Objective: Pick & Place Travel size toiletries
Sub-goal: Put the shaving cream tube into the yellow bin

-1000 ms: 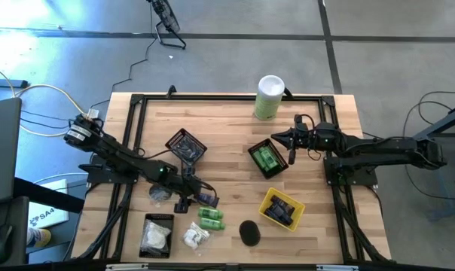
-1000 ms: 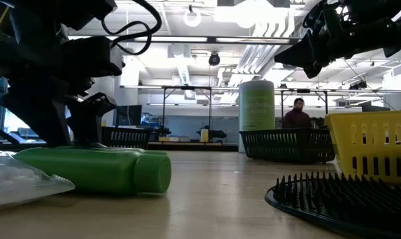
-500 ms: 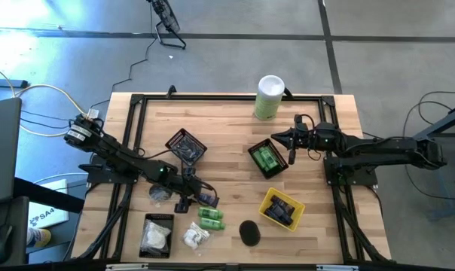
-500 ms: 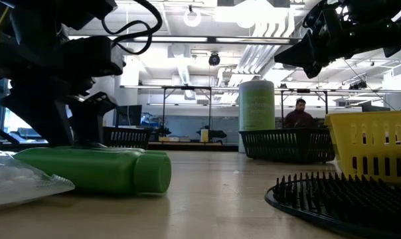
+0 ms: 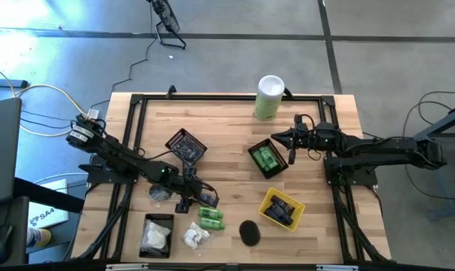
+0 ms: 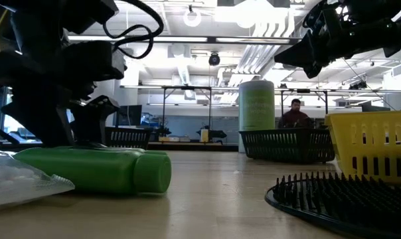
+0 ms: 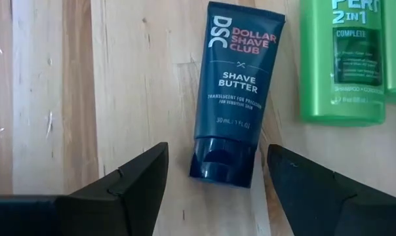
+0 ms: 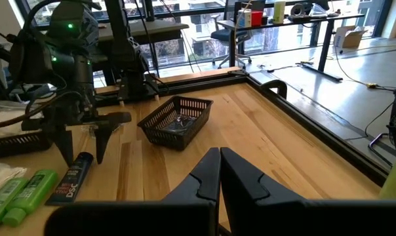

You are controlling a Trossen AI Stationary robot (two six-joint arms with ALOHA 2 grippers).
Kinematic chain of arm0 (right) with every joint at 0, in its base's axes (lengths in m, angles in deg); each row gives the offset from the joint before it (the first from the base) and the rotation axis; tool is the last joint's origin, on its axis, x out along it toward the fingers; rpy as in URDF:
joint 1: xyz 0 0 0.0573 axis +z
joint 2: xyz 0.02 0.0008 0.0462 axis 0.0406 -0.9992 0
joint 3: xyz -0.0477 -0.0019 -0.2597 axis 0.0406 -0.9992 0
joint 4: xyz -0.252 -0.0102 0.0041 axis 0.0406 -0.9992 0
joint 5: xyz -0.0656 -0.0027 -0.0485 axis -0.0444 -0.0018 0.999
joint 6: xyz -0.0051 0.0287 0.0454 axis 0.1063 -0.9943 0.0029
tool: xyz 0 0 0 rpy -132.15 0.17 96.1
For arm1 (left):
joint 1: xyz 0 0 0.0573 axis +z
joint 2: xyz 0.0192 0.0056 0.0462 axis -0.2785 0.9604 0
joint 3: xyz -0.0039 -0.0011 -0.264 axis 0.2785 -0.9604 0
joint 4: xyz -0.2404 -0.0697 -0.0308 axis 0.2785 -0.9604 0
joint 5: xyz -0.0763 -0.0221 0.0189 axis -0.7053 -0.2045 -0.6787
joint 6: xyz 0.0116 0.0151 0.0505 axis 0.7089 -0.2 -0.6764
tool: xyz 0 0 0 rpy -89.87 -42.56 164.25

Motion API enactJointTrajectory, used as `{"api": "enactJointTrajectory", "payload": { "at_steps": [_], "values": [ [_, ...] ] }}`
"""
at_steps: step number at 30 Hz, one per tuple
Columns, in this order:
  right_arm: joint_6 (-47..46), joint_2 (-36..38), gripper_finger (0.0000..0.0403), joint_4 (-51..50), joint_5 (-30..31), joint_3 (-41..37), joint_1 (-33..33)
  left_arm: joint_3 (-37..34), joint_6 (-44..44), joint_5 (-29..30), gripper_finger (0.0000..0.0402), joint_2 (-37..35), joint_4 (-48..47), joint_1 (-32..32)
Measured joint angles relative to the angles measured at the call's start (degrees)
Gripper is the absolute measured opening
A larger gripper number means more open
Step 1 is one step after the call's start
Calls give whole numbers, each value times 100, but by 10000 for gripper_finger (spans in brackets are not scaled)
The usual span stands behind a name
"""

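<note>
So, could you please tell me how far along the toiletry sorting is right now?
Partly done: green bottles lie in one black basket, and dark items fill the yellow basket. In hand: the open left hand straddles the navy tube, not yet gripping. Left: two green bottles, the white packet and black disc. The right hand waits shut.

tube [image 7: 235, 98]: dark navy, I read white and pink letters on it
bottles [image 5: 210, 219]: bright green
canister [image 5: 269, 97]: white with pale green
basket [image 5: 281, 208]: yellow
table [image 5: 227, 128]: light wood planks
my fingers [image 7: 126, 183]: black
</note>
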Motion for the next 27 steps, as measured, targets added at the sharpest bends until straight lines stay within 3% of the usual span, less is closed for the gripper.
{"api": "enactJointTrajectory", "payload": {
  "at_steps": [16,27],
  "values": [
    [0,0,4,4,0,0,-1,3,-22,-153,251,200,291,0],
    [0,-1,4,4,0,0,-1,3,-20,-217,177,200,283,0]
  ]
}}
